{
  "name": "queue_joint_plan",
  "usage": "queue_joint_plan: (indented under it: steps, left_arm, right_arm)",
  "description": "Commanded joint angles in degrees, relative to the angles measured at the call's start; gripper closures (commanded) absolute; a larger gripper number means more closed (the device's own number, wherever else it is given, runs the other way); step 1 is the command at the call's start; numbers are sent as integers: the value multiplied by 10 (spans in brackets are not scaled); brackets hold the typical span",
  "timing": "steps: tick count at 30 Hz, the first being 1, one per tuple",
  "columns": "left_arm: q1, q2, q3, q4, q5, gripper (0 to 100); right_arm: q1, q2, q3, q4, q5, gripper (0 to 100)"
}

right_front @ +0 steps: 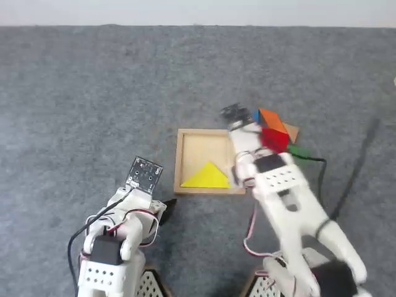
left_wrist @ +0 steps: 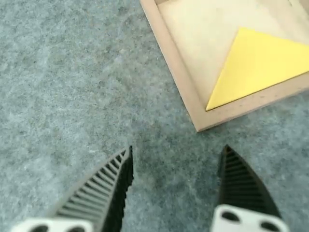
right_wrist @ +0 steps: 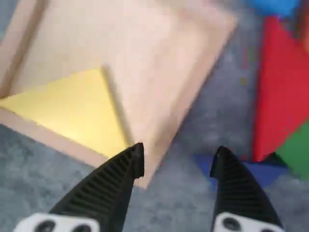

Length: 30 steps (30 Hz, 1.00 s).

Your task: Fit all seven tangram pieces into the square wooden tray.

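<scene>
Lighting: bright, even and diffuse, with no glare and only soft shadows.
High view: grey bench (right_front: 93, 80) uniformly lit, paler toward 12 o'clock.
Left wrist view: bench dims beneath the left gripper (left_wrist: 176, 179) at 6 o'clock.
Right wrist view: wooden tray (right_wrist: 145, 43) floor pale, nearly washed out toward 12 o'clock.

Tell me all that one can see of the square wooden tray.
The tray is square, of pale wood as it looks, with a flat floor and a low raised rim. It lies flat on the gray mat. One yellow triangle lies inside, its long side against the near rim; the visible floor is otherwise bare. The right arm covers its right edge in the high view.
</scene>
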Motion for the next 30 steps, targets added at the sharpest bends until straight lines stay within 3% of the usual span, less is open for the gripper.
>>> queue_joint_plan:
  steps: [1, 5, 14, 19, 30]
  left_arm:
    - [4, -10, -7, 3, 4, 720]
    - [4, -10, -7, 3, 4, 720]
    - [4, -10, -7, 3, 4, 720]
    - [4, -10, -7, 3, 4, 720]
    - [4, -10, -7, 3, 4, 720]
  right_arm:
    - [119, -105, -37, 9, 15, 757]
    - [193, -87, -106, 58, 98, 754]
    - [168, 123, -201, -21, 166, 750]
    - [175, 288, -300, -32, 213, 649]
    - [163, 413, -353, -53, 218, 653]
